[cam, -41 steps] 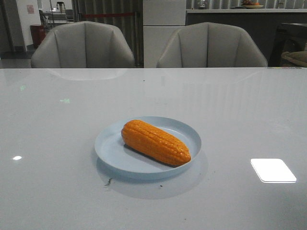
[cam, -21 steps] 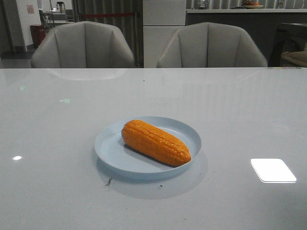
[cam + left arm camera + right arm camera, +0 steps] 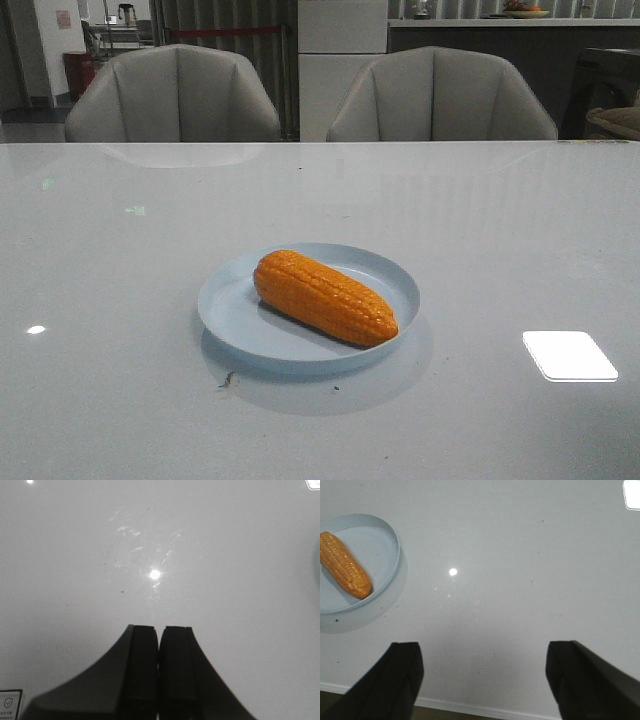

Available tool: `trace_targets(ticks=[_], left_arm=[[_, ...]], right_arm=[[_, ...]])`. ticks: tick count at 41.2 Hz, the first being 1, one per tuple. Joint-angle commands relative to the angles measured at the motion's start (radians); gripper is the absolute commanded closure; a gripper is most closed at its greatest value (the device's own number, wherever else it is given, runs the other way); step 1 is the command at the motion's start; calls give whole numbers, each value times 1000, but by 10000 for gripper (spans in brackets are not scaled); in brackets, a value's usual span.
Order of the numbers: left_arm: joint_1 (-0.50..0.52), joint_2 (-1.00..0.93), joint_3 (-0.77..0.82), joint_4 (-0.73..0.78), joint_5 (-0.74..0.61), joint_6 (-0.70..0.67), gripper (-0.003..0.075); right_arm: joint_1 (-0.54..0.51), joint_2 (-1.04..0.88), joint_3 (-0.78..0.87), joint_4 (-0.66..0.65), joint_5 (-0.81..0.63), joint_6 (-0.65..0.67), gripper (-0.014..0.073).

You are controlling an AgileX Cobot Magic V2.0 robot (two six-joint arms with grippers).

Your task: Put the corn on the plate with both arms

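The corn [image 3: 324, 297] is seen lying flat inside the plate [image 3: 400, 280]. Its fat end points toward the far left of the bench [image 3: 500, 220], and its thin end points toward the near right, close to the plate's rim. The plate sits near the middle of the bench, a bit closer to the near edge than to the far one. No arm is seen in the front view.

The left claw [image 3: 159, 652] is pressed tight together, with its two fingers touching, and nothing is held in it. Only bare bench is seen under it. The right claw [image 3: 485, 672] is spread wide, and nothing is held between its fingers either. It hangs above the near edge of the bench, and the plate with the corn is seen well off to one side of it.

The job looks finished, because the corn is already resting on the plate and is let go. The step in hand seems to be the last one, where the arms are kept away from the plate. Little is called for next. If anything is to be done, the arms should be kept clear of the plate so the corn is not bumped or rolled off the rim.
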Motion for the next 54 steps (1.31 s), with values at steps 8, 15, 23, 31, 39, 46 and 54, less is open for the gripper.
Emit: trace_targets(ticks=[8, 15, 23, 31, 39, 46, 54], left_arm=[[0, -144, -1, -58, -133, -11, 619], [0, -349, 159, -68, -400, -11, 619], [0, -610, 388, -61, -562, -11, 619], [0, -857, 542, -61, -558, -11, 619], [0, -856, 611, -66, -561, -11, 619], [0, -856, 611, -66, -522, -11, 619], [0, -856, 611, -66, -522, -11, 619]], right_arm=[[-6, -1, -28, 24, -59, -8, -18], [-6, -1, -28, 24, -59, -8, -18], [-6, -1, -28, 24, -59, -8, -18], [-6, -1, -28, 24, -59, -8, -18], [-6, 1, -28, 24, -54, -8, -18], [-6, 1, -28, 24, -54, -8, -18], [-6, 1, -28, 24, -54, -8, -18]])
